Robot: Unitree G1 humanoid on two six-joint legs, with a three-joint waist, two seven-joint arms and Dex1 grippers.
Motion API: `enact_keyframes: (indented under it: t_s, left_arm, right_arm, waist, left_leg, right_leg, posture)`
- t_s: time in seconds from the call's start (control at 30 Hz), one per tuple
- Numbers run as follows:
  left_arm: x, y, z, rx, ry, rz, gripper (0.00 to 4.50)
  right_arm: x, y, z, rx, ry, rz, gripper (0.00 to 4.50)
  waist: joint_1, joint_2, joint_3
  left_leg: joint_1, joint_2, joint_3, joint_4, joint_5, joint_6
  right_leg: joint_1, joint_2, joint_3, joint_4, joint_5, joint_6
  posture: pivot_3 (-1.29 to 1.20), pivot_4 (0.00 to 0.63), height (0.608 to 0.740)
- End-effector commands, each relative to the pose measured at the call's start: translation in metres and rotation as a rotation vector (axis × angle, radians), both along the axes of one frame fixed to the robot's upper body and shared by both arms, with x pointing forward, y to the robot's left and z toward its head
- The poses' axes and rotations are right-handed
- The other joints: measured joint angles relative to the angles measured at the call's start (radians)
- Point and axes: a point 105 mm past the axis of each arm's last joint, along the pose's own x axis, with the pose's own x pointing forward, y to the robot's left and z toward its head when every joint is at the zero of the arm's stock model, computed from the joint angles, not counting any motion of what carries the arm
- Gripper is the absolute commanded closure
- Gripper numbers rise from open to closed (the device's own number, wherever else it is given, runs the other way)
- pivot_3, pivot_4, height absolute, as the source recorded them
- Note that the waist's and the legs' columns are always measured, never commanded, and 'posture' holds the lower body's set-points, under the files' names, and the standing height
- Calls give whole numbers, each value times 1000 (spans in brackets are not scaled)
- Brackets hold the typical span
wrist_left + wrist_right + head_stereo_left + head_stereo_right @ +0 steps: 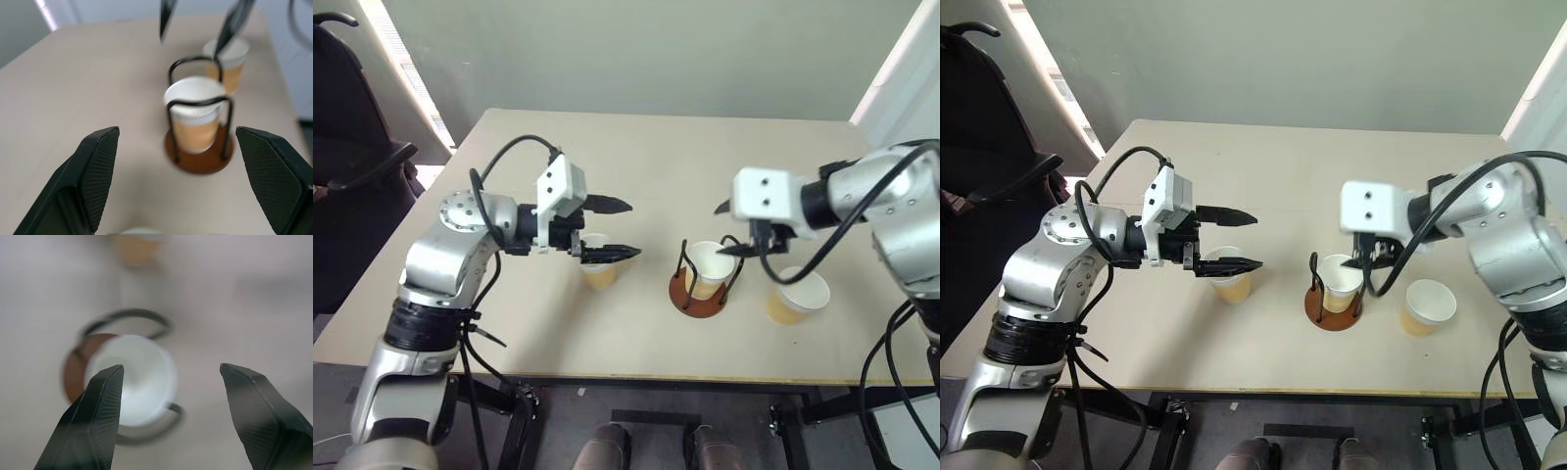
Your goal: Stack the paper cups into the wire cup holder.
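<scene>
Left gripper (615, 228), fingers spread, sits at frame centre-left right above an upright cup (598, 264) — nearer than the right gripper (732, 229), also spread.

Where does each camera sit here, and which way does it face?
Head eyes: look down over the table; both arms show.
Left wrist: between open left fingers, faces the wire cup holder and its paper cup.
Right wrist: between open right fingers, looks down into that cup.
Shared: the holder and its cup.
</scene>
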Motion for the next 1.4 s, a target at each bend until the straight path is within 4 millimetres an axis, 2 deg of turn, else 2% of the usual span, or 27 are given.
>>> enact_keyframes:
  t_s: [0.03,0.13,0.27,0.4,0.8,1.07,1.17,1.4]
  left_arm:
    - [0,12,-9,201,-40,81,380]
    - [-1,22,-23,337,-29,117,380]
    - [-9,24,-34,398,28,98,380]
    - [-2,32,-49,469,33,120,380]
    - [24,30,-64,520,-20,116,380]
    - [23,20,-70,526,-43,28,380]
    - [20,17,-70,529,-63,-21,928]
    - [21,17,-73,543,-92,-78,3473]
  right_arm:
    - [-9,-1,24,161,-4,-24,1185]
    - [-21,0,26,235,71,7,1185]
    - [-30,3,28,272,116,33,1185]
    - [-34,7,29,281,126,56,1185]
    - [-38,9,30,303,127,65,1185]
    - [-39,8,28,304,125,57,1185]
    - [-39,7,28,308,126,55,1157]
    - [-40,7,26,333,139,63,1157]
  waist:
    - [-1,0,0]
    - [-2,0,0]
    - [0,0,0]
    - [-1,0,0]
    - [1,0,0]
    - [1,0,0]
    - [1,0,0]
    - [1,0,0]
  left_leg:
    - [0,0,0,-1,0,0]
    - [1,0,0,-3,1,-1]
    - [0,0,0,-3,1,-2]
    - [0,0,0,-3,1,-3]
    - [0,0,-1,-4,1,-3]
    - [-1,0,-1,-5,1,-3]
    - [0,0,-1,-5,1,-3]
    - [0,0,-1,-4,1,-2]
  right_leg:
    - [0,0,0,0,0,0]
    - [-1,1,0,0,-2,-3]
    - [-1,0,0,0,-3,-5]
    - [-2,0,0,1,-3,-5]
    - [-3,0,0,1,-2,-5]
    - [-3,0,0,1,0,-2]
    - [-3,0,0,1,0,-2]
    - [-3,0,0,1,0,-2]
  posture:
    - [0,150,740]
    - [0,150,740]
    - [0,150,740]
    - [0,150,740]
    - [0,150,740]
    - [0,150,740]
    - [0,150,740]
    - [0,150,740]
